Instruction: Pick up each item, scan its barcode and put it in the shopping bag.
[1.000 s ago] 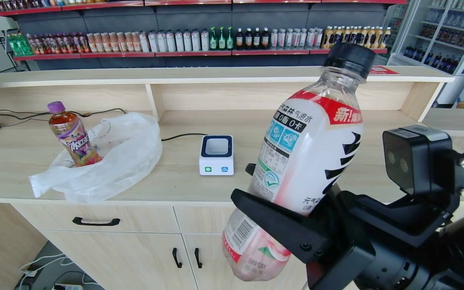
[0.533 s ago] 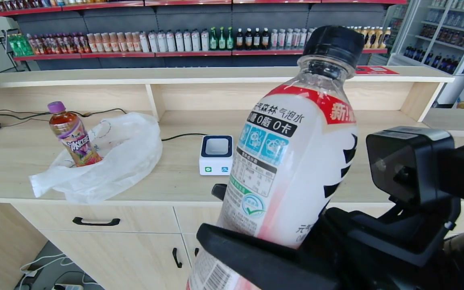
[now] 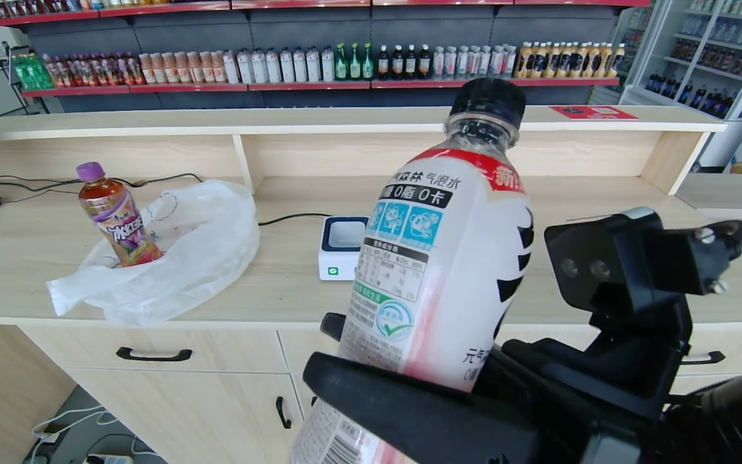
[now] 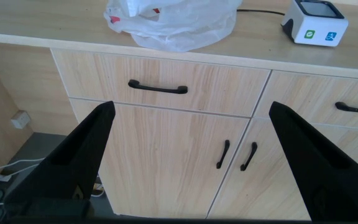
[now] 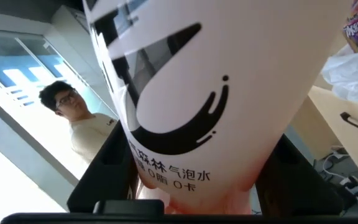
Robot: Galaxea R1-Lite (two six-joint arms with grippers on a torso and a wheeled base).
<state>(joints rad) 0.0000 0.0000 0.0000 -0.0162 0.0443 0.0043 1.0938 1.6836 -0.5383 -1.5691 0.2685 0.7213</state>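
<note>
— Bottle [image 3: 435, 258] with the pink-and-white label: where is it?
— Raised in front of the bench [image 3: 23, 258], tilted, black cap uppermost, clamped round its lower body by the right claw [image 3: 377, 370].
— Its base?
— Cut off at the head view's lower edge, where a sliver of barcode shows. The right wrist view gives the label close up.
— Behind it?
— It covers the right side of the scanner [image 3: 340, 256]; the left wrist view has that whole.
— Shopping bag [image 3: 178, 258]?
— Crumpled on the bench, left of the scanner. A tea bottle [image 3: 116, 216] leans in it, base hidden, probably resting on the plastic.
— Left claw [image 4: 191, 118]?
— Spread wide, holding nothing, low before the drawer fronts [image 4: 160, 74].
</note>
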